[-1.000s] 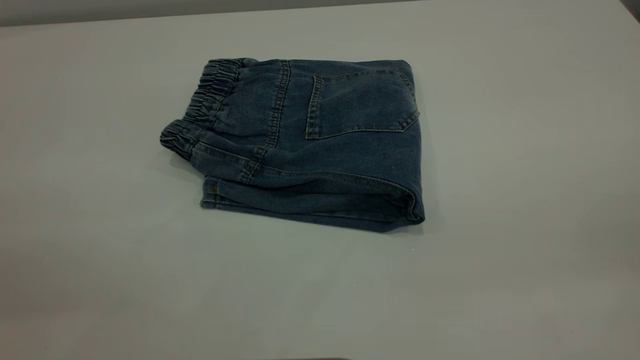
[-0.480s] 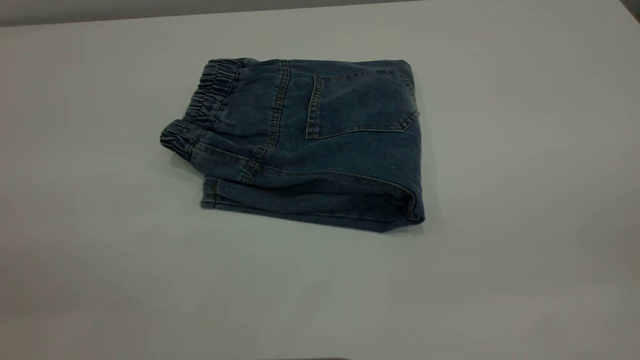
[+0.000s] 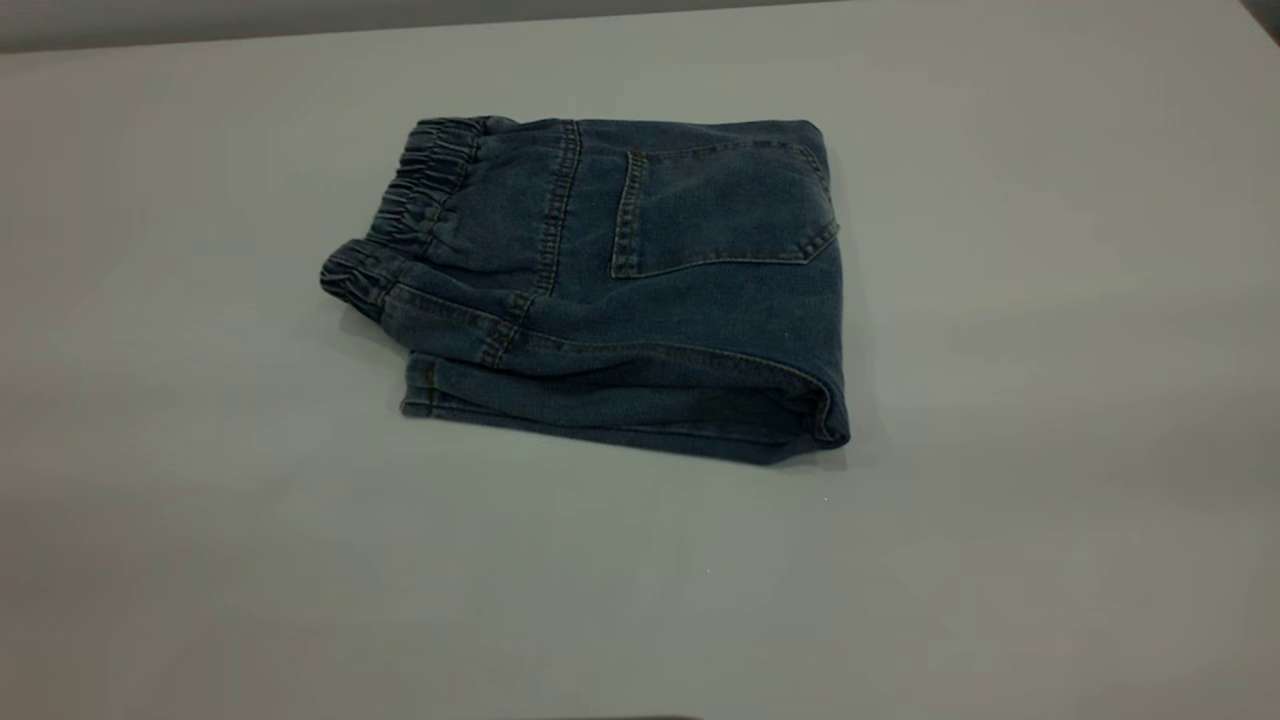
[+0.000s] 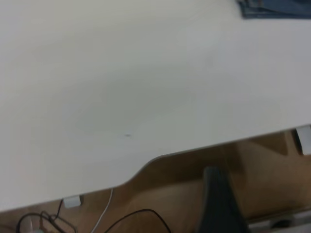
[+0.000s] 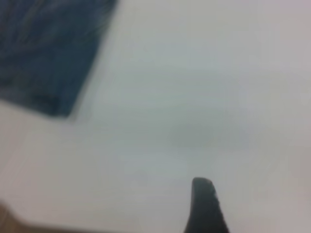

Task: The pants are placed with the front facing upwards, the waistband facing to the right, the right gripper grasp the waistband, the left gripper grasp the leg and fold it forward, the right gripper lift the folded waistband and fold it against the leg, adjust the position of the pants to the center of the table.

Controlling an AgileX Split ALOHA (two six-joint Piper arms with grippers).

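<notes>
Pale grey tabletop (image 3: 1000, 500) carries the folded pants (image 3: 640, 300) toward its far edge, roughly mid-width, waistband (image 3: 400, 215) at the stack's left end. Folds look done; at most a centering nudge remains. Left gripper (image 4: 218, 204) and right gripper (image 5: 206, 208) hold nothing; opening can't be told. No containers.

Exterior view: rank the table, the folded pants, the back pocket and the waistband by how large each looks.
1. Table, filling nearly the whole view.
2. Pants.
3. Back pocket.
4. Waistband, a narrow gathered strip; the smallest, though not by much.
</notes>
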